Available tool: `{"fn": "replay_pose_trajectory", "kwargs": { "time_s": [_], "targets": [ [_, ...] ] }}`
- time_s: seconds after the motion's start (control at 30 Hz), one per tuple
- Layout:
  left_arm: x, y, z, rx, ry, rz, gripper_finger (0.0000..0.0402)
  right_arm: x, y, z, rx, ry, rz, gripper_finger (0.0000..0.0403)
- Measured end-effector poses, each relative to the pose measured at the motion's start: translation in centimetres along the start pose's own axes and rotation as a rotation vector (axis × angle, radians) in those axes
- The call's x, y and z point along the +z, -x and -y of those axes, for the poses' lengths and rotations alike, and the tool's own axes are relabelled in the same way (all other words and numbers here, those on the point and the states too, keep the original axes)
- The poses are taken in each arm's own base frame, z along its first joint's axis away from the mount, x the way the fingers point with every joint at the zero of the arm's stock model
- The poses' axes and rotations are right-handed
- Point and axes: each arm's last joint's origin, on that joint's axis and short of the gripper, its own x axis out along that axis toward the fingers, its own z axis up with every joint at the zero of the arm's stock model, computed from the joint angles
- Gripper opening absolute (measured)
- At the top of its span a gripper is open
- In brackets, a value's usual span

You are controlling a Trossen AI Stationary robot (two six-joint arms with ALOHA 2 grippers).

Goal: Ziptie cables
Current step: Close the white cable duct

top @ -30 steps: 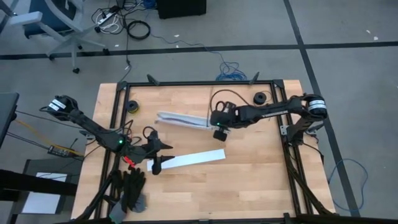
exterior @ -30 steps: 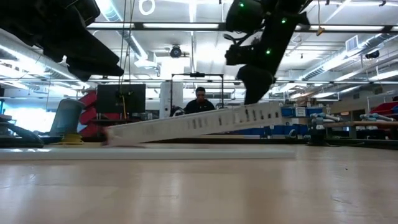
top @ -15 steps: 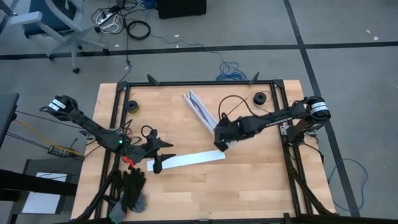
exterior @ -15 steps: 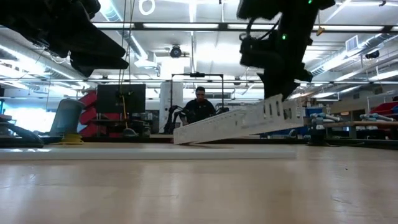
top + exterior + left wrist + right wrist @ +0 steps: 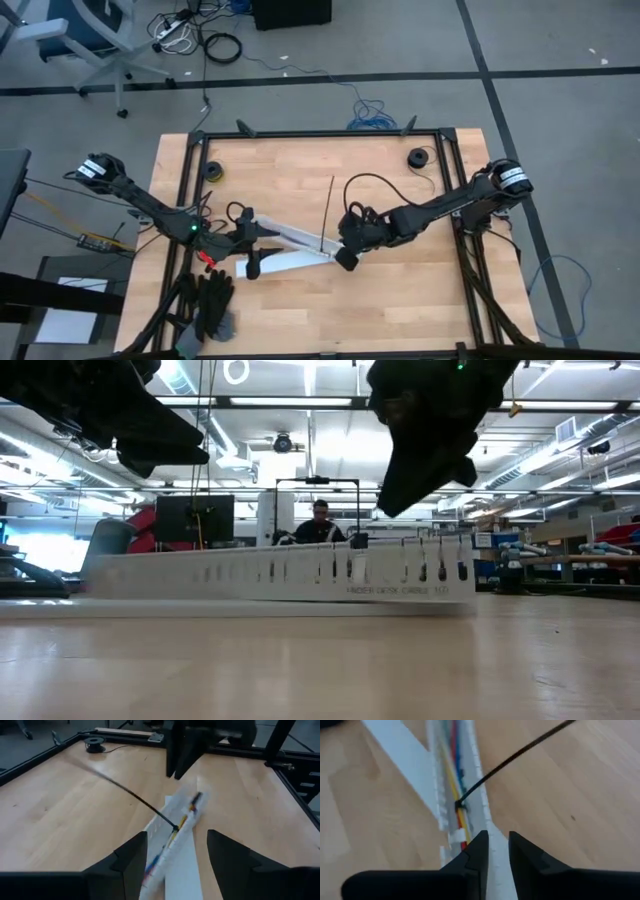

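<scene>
As seen from above: wooden surface (image 5: 400,300) inside a black frame, one dark arm reaching in from each side. Left pincer (image 5: 252,243) at the left end of a long white slotted channel (image 5: 295,237), which lies slantwise across the middle. Right pincer (image 5: 343,256) at the channel's other end. Flat white strip (image 5: 290,263) just beside the channel, on the near side. Thin black tie (image 5: 328,210) rising from the channel toward the far edge.

From surface height: channel (image 5: 270,572) lying flat and side-on, slots along its top edge. Both arms dark overhead, the right one (image 5: 430,420) above the channel's right end. Seated person (image 5: 320,525) in the room behind.

From the left wrist: fingers (image 5: 127,860) held well apart, gripping nothing visibly, channel (image 5: 192,805) and flat strip (image 5: 180,880) running forward between them. Cables (image 5: 170,837) lying inside the channel, yellow, red and blue, with the black tie (image 5: 130,792) meeting them.

From the right wrist: fingers (image 5: 475,852) parted by only a narrow slit, channel's end (image 5: 480,800) running into that gap; contact with it impossible to tell. Cables (image 5: 456,790) packed lengthwise in the channel, black tie (image 5: 515,757) joined to the bundle and slanting away over bare wood.
</scene>
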Motion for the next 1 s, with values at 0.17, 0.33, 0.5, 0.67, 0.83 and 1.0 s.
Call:
{"fn": "replay_pose_trajectory", "kwargs": {
  "time_s": [0.17,0.33,0.5,0.67,0.83,1.0],
  "targets": [
    [0.1,0.0,0.0,-0.007,0.005,0.005,0.0181,-0.3,-1.1,0.4,-0.043,-0.002,-0.028,0.0080],
    [0.0,0.0,0.4,-0.121,0.051,-0.036,0.0181,-0.5,-1.2,0.6,-0.096,0.022,-0.010,0.0084],
    [-0.8,0.1,0.4,-0.179,0.104,-0.137,0.0181,-0.1,-0.9,0.9,-0.160,0.089,0.055,0.0073],
    [-1.7,0.2,0.1,-0.166,0.167,-0.251,0.0181,0.7,-1.3,2.0,-0.206,0.126,0.046,0.0064],
    [-2.7,0.4,-0.4,-0.101,0.229,-0.347,0.0181,2.0,-1.9,3.7,-0.237,0.146,0.035,0.0035],
    [-3.0,0.5,-0.4,-0.106,0.270,-0.394,0.0181,3.3,-2.6,5.4,-0.211,0.166,-0.018,0.0005]
  ]
}}
